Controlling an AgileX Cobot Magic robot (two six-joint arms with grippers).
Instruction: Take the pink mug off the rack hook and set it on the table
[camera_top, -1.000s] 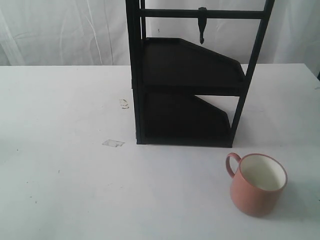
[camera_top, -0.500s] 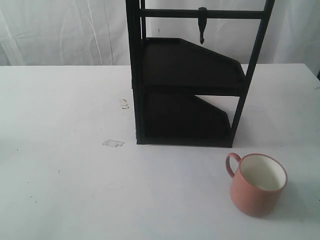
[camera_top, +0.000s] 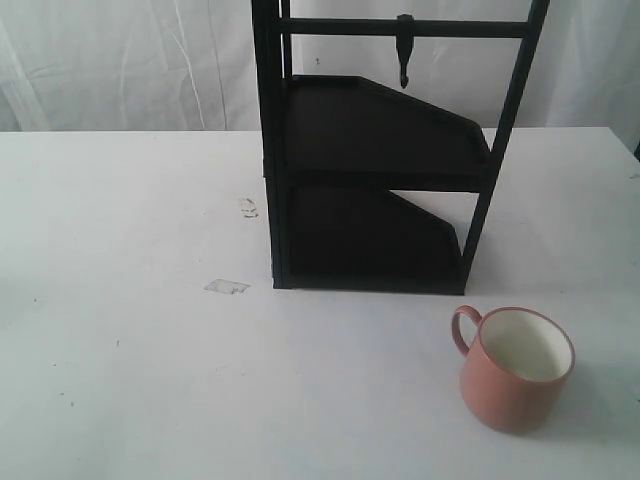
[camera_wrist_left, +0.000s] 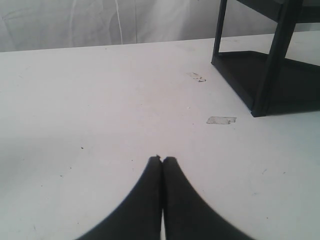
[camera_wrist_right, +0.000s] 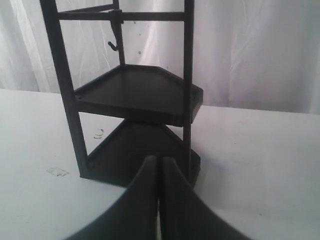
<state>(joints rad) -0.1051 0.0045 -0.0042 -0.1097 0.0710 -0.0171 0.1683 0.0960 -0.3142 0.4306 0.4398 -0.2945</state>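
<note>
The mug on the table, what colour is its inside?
Cream-white inside the pink mug; the exterior view shows it best.

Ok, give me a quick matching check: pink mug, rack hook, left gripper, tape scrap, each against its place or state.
1 pink mug
2 rack hook
3 left gripper
4 tape scrap

A empty, nothing hanging on it
B shut, holding nothing
C upright on the table
D lying flat, left of the rack in the exterior view

Pairs: 1-C, 2-A, 3-B, 4-D
</note>
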